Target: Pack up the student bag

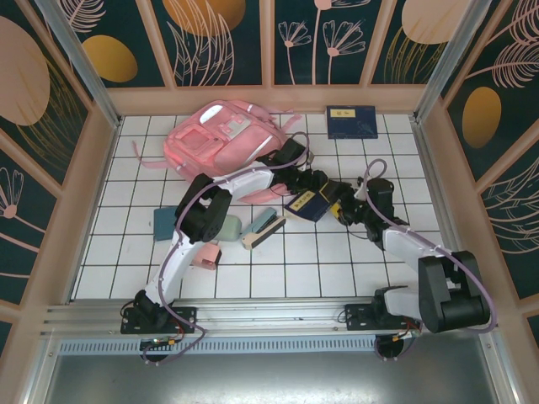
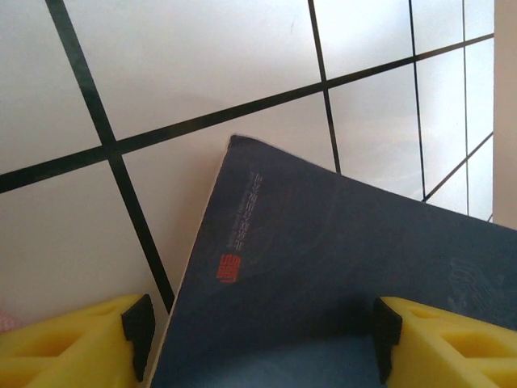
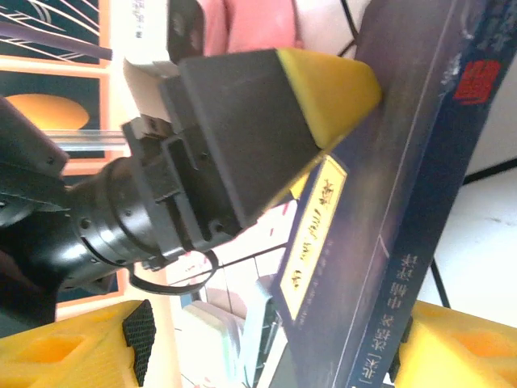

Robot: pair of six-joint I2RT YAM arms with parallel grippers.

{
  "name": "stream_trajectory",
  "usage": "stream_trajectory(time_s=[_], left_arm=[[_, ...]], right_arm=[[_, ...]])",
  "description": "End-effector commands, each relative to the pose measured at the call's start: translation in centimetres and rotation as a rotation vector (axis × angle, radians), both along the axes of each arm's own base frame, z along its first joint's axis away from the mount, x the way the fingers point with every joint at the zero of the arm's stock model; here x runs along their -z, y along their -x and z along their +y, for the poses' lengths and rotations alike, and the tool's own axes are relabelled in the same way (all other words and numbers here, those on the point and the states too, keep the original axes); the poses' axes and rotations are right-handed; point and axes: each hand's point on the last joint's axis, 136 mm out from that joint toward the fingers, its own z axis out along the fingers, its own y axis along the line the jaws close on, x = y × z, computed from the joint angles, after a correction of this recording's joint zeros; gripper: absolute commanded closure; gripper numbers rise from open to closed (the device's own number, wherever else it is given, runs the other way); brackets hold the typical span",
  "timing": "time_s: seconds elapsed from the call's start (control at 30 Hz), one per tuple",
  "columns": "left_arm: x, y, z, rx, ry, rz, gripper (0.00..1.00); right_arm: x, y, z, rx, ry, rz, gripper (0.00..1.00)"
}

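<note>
We judge this to be the pick-up step. The dark blue book point(image 1: 308, 204) sits tilted just in front of the student bag point(image 1: 215, 135), which lies flat on the tiles beyond both grippers. The left gripper point(image 2: 258, 335) straddles the book with its jaws wide, and we cannot tell whether they pinch it. The right gripper point(image 3: 271, 347) is close by, with one finger beside the spine. Next we need one firm hold, then a carry back to the bag's opening.

Surface: a table point(image 1: 109, 252) of white tiles with dark lines is lying flat | Walls: dark teal panels point(image 1: 219, 59) with pale plants and orange ovals are standing around it in wooden frames point(image 1: 269, 99)
</note>
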Motion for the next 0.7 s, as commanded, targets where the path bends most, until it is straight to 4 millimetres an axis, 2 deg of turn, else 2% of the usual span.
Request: stream_trajectory(time_s=[0.0, 0.3, 0.43, 0.67], left_arm=[[6.6, 5.6, 1.3, 0.032, -0.097, 0.258, 0.27], [6.5, 5.9, 1.6, 0.016, -0.052, 0.299, 0.28], [6.0, 5.9, 1.5, 0.001, -0.016, 0.321, 0.28], [3.6, 5.6, 0.5, 0.014, 0.074, 0.321, 0.29]], right_arm=[[-0.5, -0.4, 0.1, 0.011, -0.019, -0.055, 0.25], [1.3, -0.9, 0.1, 0.024, -0.022, -0.025, 0.28], [2.2, -0.9, 0.1, 0.031, -0.021, -0.011, 0.36], [3.9, -1.6, 0.2, 0.037, -0.019, 0.021, 0.49]])
